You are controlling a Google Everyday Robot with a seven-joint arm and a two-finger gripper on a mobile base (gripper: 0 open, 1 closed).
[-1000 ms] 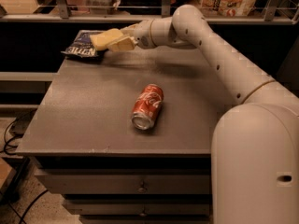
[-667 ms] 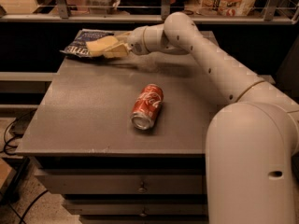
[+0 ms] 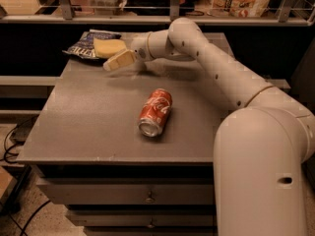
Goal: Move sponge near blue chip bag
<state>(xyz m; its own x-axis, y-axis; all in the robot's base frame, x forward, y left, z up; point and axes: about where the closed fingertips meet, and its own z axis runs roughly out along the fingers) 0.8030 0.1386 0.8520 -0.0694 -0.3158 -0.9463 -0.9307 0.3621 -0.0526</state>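
The pale yellow sponge (image 3: pixel 109 46) lies flat at the table's far left, resting against and partly over the right edge of the blue chip bag (image 3: pixel 87 44). The bag is dark navy and crinkly, with white lettering. My gripper (image 3: pixel 118 60) reaches in from the right and sits just in front of the sponge, to its right, low over the table. It is open and holds nothing. One cream-yellow finger (image 3: pixel 116 61) shows, and it is apart from the sponge.
A red Coca-Cola can (image 3: pixel 155 112) lies on its side near the middle of the grey table (image 3: pixel 88 127). My white arm (image 3: pixel 221 68) spans the table's right side. A railing and shelves stand behind the table, and drawers sit below its front edge.
The gripper carried the sponge left to the chip bag and let it go. The sponge now rests on the bag's edge, and the gripper has drawn back slightly toward the front.
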